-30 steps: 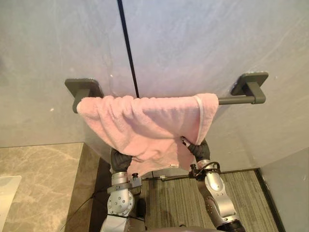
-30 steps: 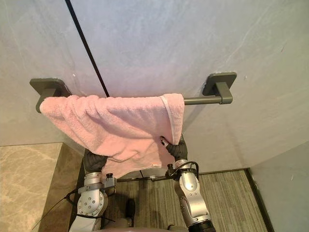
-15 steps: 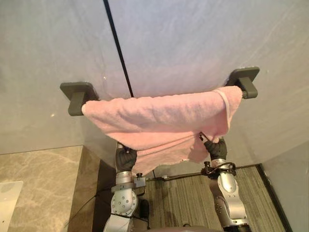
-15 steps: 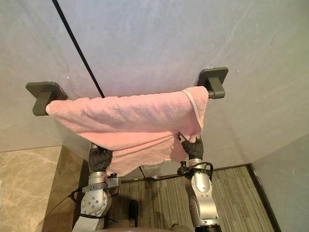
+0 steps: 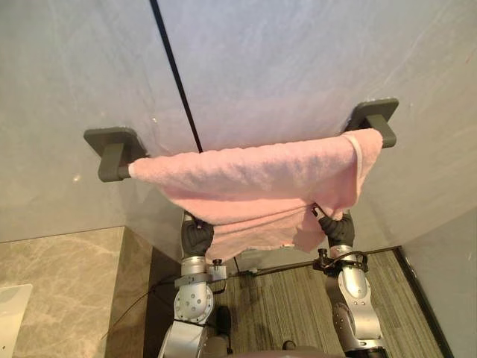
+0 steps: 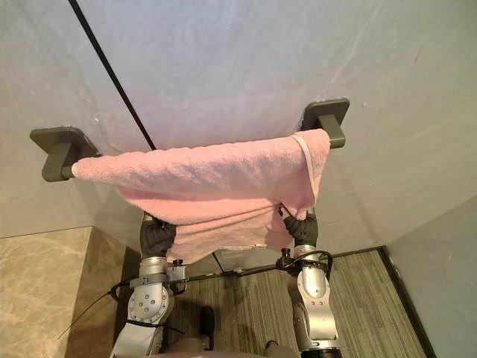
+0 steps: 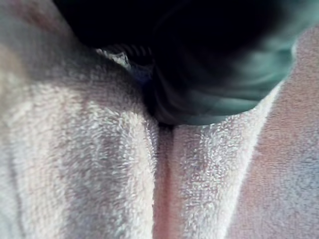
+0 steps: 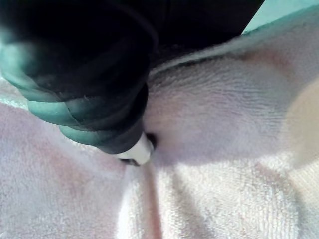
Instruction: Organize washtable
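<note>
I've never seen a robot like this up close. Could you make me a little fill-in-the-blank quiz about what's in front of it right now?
1. The towel draped over the rail is ____ in colour.
2. The rail is fixed to a grey ____.
3. The left hand and the right hand are at the towel's ____ edge, not its top.

Missing words: pink; wall; bottom.
</note>
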Controlling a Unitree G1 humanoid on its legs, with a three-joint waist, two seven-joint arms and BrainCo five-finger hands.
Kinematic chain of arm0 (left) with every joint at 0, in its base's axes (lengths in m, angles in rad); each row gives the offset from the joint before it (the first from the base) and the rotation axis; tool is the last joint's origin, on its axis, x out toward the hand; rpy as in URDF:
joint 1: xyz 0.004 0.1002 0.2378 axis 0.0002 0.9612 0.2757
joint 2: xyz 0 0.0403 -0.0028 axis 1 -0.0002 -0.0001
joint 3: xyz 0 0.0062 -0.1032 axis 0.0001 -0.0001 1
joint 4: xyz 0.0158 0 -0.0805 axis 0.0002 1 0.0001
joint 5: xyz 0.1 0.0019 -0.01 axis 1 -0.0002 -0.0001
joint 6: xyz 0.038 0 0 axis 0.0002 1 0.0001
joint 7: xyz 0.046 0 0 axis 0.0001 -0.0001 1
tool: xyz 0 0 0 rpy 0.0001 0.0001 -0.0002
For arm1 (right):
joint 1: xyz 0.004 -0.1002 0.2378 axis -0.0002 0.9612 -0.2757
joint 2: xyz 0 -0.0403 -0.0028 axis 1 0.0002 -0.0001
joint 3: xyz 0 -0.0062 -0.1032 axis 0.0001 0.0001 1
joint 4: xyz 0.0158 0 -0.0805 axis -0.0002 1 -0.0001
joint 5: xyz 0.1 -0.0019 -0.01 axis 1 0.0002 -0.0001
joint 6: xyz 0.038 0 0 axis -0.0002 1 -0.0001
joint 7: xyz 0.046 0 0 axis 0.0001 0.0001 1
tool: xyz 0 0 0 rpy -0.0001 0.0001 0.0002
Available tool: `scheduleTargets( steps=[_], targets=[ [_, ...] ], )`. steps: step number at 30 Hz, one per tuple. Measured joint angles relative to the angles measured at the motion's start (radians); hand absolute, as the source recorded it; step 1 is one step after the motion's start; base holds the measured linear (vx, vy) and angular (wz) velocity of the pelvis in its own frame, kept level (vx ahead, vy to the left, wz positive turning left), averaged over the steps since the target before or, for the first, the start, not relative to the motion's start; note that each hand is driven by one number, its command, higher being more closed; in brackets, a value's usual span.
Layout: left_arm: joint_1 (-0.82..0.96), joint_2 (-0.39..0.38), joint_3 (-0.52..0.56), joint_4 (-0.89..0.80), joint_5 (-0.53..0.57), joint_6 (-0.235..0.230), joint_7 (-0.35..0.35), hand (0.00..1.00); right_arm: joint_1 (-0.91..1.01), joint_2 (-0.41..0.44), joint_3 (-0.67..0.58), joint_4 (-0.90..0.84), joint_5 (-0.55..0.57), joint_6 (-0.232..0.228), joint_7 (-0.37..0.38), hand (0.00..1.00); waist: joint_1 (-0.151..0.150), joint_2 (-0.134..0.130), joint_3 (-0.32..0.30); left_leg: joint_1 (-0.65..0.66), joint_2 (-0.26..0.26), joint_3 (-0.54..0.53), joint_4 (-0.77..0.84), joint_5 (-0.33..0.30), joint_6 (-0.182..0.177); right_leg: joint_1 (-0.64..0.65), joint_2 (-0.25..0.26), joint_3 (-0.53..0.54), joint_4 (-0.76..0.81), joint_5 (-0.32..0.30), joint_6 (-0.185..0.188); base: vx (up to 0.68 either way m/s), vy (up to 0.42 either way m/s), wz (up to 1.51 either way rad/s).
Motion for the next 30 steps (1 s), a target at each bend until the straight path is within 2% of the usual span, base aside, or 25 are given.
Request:
scheduleTargets(
  steps=[6,7,8,13,20,30],
  targets=[
    [0.001,-0.009,0.016,0.009,0.007,0.001,0.004,1.0,-0.001,0.007,0.006,0.003,0.0,0.0,0.002,1.0,0.001,-0.001,0.011,-0.001,0.0,0.0,0.0,0.0,0.0,-0.001,0.0,-0.002,0.0,0.0,0.0,0.0,0.0,0.0],
    [0.001,-0.009,0.017,0.016,0.009,0.001,0.005,1.0,-0.001,0.007,0.006,0.005,0.0,0.001,0.001,0.0,0.002,-0.003,0.012,-0.003,0.0,-0.001,0.0,0.0,0.0,-0.002,0.0,-0.003,0.0,0.0,0.0,0.0,0.0,0.0],
    [0.001,-0.009,0.018,0.029,0.009,0.001,0.006,0.0,-0.003,0.009,0.006,0.012,0.0,0.001,0.001,0.0,0.002,-0.004,0.013,-0.003,0.0,-0.001,0.0,0.0,0.0,-0.002,0.0,-0.003,0.0,0.0,0.0,0.0,0.0,0.0],
    [0.013,-0.01,0.057,0.045,0.001,0.002,0.018,0.0,-0.004,0.012,-0.015,0.047,0.0,0.003,-0.019,0.0,0.002,-0.017,0.022,-0.003,0.0,-0.001,0.0,0.0,0.0,-0.002,0.0,-0.004,0.0,0.0,0.0,0.0,0.0,0.0],
    [0.048,-0.01,0.069,0.084,-0.003,0.018,0.015,0.0,-0.004,0.012,-0.047,0.08,0.0,0.005,-0.027,0.0,0.002,-0.018,0.023,-0.002,-0.001,-0.002,-0.001,0.006,0.001,-0.001,-0.001,-0.008,0.001,0.0,0.0,0.0,0.0,0.0],
    [0.086,-0.009,0.08,0.191,-0.003,0.05,-0.07,0.0,0.038,0.014,-0.06,0.125,0.0,0.027,-0.021,0.0,0.004,-0.023,0.026,0.007,0.0,-0.002,-0.001,0.007,0.001,0.007,-0.008,-0.01,0.003,0.0,0.0,0.0,0.0,0.0]
  ],
)
